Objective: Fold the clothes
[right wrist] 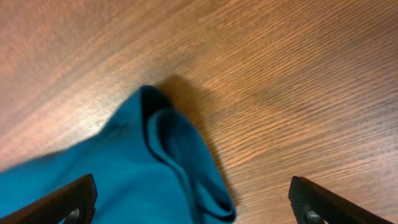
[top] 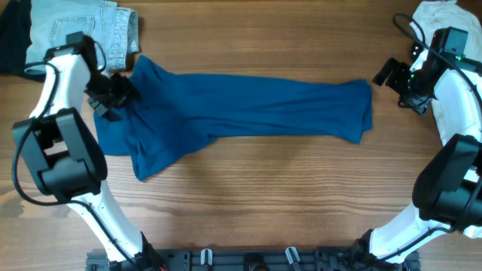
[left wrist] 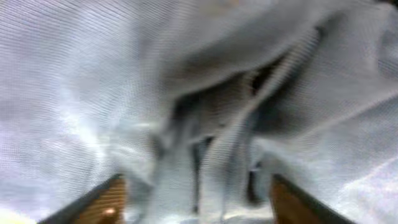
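The clothes (top: 248, 105), a deep-blue top, lie stretched left to right across the wooden table (top: 263, 203), bunched and wider at the left end. My left gripper (top: 113, 94) sits at that left end. In the left wrist view its jaws (left wrist: 199, 208) stand wide apart, and blurred, washed-out cloth (left wrist: 186, 93) fills the frame between and beyond them. My right gripper (top: 393, 79) hovers just past the top's right end. It is open (right wrist: 196, 208), with a folded corner of the clothes (right wrist: 137, 168) lying loose on the wood below its fingers (right wrist: 74, 200).
A pale blue denim piece (top: 83, 30) lies at the back left, touching the top's left end, with something dark (top: 11, 38) beside it. A white garment (top: 440, 15) sits at the back right corner. Bare wood runs along the front of the table.
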